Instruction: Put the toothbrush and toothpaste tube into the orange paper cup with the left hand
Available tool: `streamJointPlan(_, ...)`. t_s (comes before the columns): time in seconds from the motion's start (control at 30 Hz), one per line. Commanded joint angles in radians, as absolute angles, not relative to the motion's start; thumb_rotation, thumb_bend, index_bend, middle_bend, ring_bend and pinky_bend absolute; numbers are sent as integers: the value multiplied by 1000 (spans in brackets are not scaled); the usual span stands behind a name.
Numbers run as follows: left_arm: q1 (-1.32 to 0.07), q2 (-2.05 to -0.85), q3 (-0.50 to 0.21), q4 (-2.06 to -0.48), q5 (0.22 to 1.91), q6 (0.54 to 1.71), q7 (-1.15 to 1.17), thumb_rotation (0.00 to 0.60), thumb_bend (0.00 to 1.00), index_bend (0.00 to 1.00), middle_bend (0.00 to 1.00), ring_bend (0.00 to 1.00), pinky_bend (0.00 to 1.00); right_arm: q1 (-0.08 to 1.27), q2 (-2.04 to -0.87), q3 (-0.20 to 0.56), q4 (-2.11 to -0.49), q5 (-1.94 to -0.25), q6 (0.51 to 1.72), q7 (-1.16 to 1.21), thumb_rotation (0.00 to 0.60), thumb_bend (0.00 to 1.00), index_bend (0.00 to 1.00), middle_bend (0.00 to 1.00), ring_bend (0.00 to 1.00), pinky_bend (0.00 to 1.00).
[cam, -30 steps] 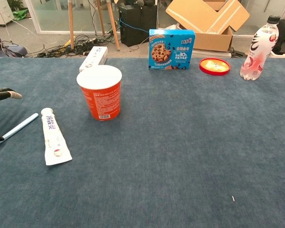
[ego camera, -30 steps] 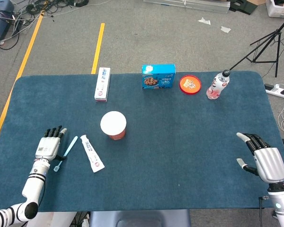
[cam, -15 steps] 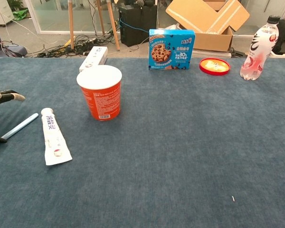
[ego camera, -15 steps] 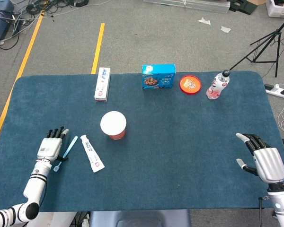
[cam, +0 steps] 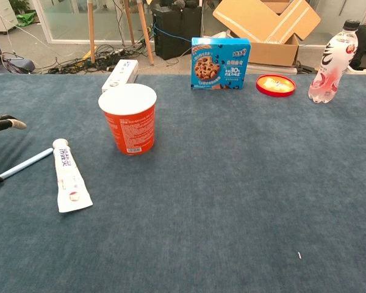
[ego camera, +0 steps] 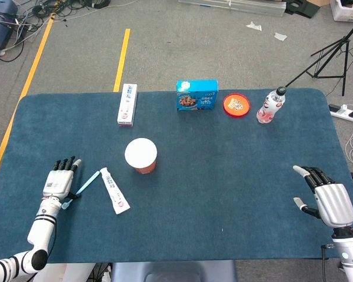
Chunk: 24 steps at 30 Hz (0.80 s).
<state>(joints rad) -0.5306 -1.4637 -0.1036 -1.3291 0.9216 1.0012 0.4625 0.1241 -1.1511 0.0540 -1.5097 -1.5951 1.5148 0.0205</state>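
Note:
The orange paper cup (ego camera: 141,155) (cam: 128,118) stands upright, left of the table's middle. A white toothpaste tube (ego camera: 114,190) (cam: 67,183) lies flat to its front left. Left of the tube lies the light blue toothbrush (ego camera: 85,185) (cam: 24,165), slanted. My left hand (ego camera: 57,183) rests flat beside it with fingers stretched out and apart; its thumb touches the brush's near end. In the chest view only parts of two fingers show at the left edge. My right hand (ego camera: 329,200) is at the front right, fingers apart and holding nothing.
Along the far edge stand a white toothpaste box (ego camera: 127,104) (cam: 120,74), a blue cookie box (ego camera: 196,95) (cam: 219,63), a red lid (ego camera: 236,105) (cam: 276,85) and a pink-labelled bottle (ego camera: 270,106) (cam: 332,61). The blue cloth table (ego camera: 223,176) ends near both hands.
The toothbrush has swung to a flatter slant, its near end pushed left by the thumb. My left hand shifted slightly left. The right hand stayed still.

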Motion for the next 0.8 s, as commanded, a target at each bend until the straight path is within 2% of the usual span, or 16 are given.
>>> streamJointPlan(0.03, -532, -1467, -105, -1321, 919, 1002, 467, 600, 0, 0, 0, 0, 0, 124, -1151, 54, -1509, -1595, 1515, 21, 600, 165, 216, 260, 223, 526)
streamJointPlan(0.8, -549, -1502, -128, -1216, 896, 992, 491, 600, 0, 0, 0, 0, 0, 122, -1152, 57, -1505, -1597, 1525, 32, 600, 165, 216, 259, 223, 523)
